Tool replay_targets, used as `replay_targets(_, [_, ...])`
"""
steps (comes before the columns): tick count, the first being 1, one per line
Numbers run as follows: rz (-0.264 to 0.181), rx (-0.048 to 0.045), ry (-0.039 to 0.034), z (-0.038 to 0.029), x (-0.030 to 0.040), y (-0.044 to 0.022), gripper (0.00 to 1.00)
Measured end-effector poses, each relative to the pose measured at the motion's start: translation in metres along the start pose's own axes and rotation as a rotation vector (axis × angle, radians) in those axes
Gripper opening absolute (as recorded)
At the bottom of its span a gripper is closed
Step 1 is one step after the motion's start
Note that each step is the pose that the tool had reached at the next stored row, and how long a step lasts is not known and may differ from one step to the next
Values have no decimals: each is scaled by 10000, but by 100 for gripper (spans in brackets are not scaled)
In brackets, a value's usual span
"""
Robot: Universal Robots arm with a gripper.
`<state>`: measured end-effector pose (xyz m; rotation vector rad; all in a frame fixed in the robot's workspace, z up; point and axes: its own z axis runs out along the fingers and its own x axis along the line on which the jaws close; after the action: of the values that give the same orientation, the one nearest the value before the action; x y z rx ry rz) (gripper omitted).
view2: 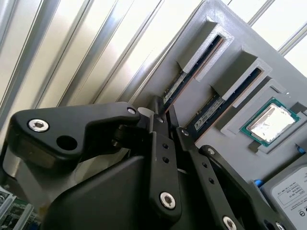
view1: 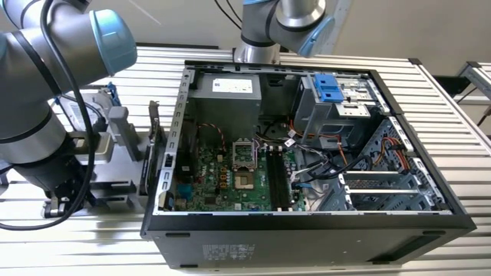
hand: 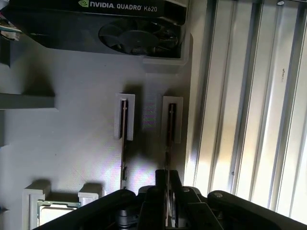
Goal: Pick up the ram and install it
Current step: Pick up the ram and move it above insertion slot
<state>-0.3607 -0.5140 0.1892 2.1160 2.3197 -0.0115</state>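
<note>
Two slim dark sticks stand on edge in slots of a grey holder (hand: pixel 72 143). The ram (hand: pixel 170 127) nearest the holder's edge runs in between my gripper's (hand: pixel 166 189) black fingers, which press on both of its faces. In the second wrist view the same ram (view2: pixel 184 79) meets the gripper (view2: pixel 170 122) at its near end, still seated in its slot. The other stick (hand: pixel 124 124) (view2: pixel 211 108) stands untouched beside it. In the exterior view the open computer case (view1: pixel 414 167) shows its memory slots (view1: pixel 280 178) on the motherboard.
A graphics card with a fan (hand: pixel 124 24) lies at one end of the holder, and a processor chip (view2: pixel 268 120) sits in a pocket past the sticks. Ribbed metal table (hand: pixel 249 120) borders the holder. A second robot arm (view1: pixel 284 23) stands behind the case.
</note>
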Motion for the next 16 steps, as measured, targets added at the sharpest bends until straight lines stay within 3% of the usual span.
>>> replay_targets(16, [0, -2, 4, -16, 0, 0, 0])
